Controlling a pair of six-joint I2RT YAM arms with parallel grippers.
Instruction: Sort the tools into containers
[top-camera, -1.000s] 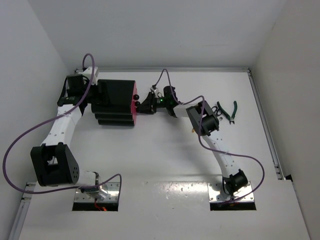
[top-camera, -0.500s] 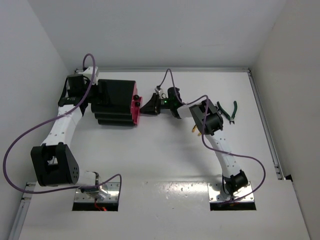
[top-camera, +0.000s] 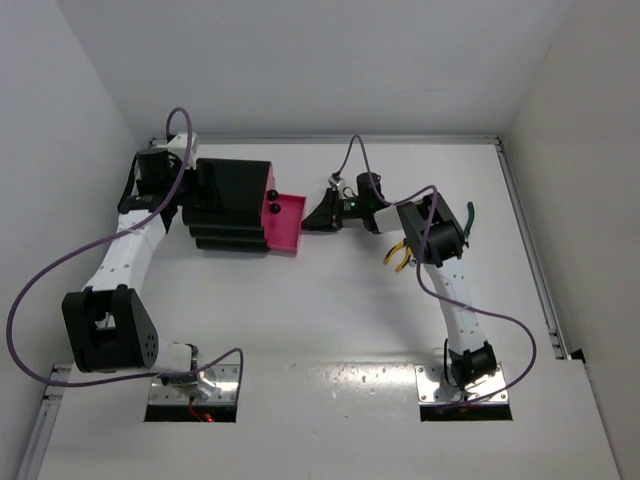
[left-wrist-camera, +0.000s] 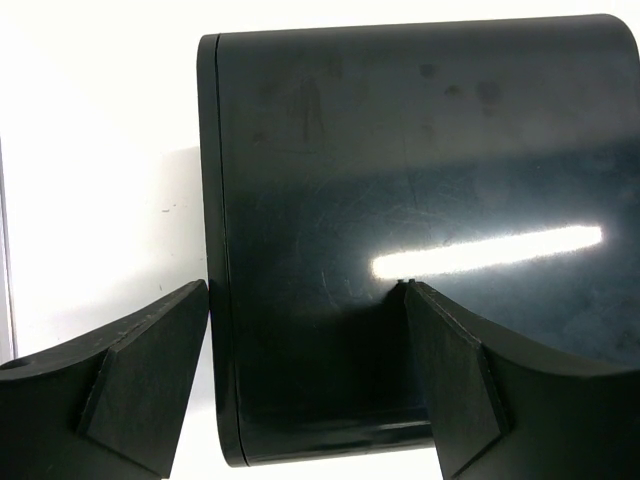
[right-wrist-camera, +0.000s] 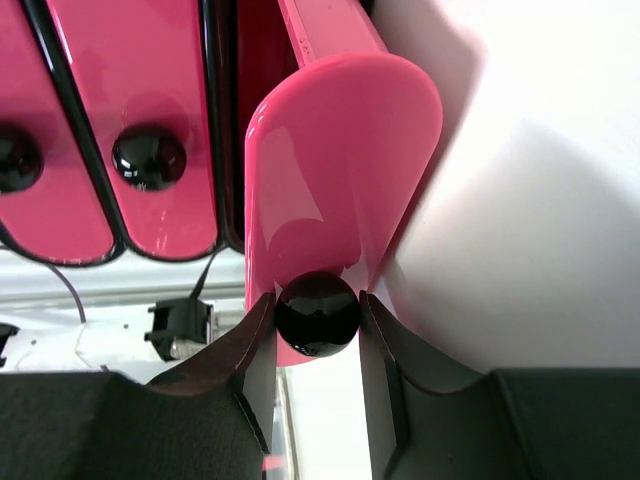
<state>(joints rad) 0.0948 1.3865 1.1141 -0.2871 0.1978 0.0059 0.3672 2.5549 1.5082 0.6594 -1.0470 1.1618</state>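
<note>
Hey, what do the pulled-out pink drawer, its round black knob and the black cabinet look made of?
Pink drawer: likely moulded plastic, glossy; soft highlights, rounded edges.
Black knob: smooth, shiny, small reflections; probably plastic, though uncertain.
Cabinet: dark glossy plastic by its look; bright light streak, faint scuffs.

The top camera looks down from behind my bases over the white bench. My left wrist camera faces the black box-shaped cabinet close up, my right the round black knob of its pink plastic drawer. Cabinet and drawer show overhead too.
</note>
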